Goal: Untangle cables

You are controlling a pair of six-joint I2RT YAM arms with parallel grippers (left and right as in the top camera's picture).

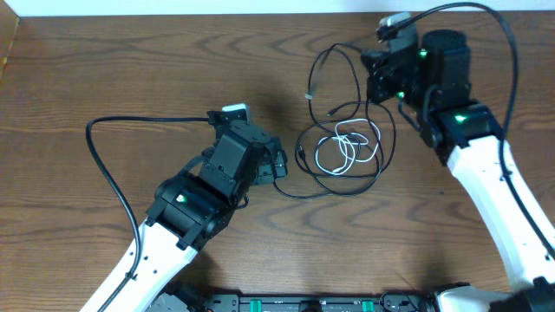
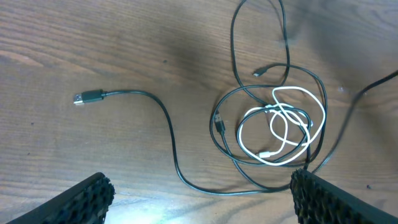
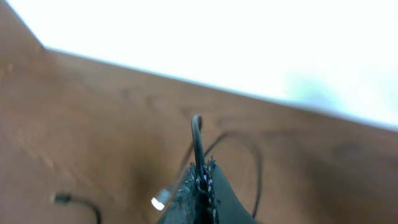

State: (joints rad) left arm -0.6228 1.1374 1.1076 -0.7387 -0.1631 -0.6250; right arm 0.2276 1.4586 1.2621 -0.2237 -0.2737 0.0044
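The left arm reaches in from 7 o'clock, and the left gripper at its tip is wide open. The right arm reaches up from 5 o'clock, its right gripper pinched tight on a black cable.

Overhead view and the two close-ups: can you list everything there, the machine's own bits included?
table: one, brown wood, under everything
black cables: two, black, looped mid-table, plug end lying left
white cable: one, white, coiled among the black loops
left arm: one, black and white, lower left
right arm: one, black and white, right side
thick leads: two, black, one running to each arm
left gripper: one, black, open, left of the tangle
right gripper: one, black, shut on a black cable
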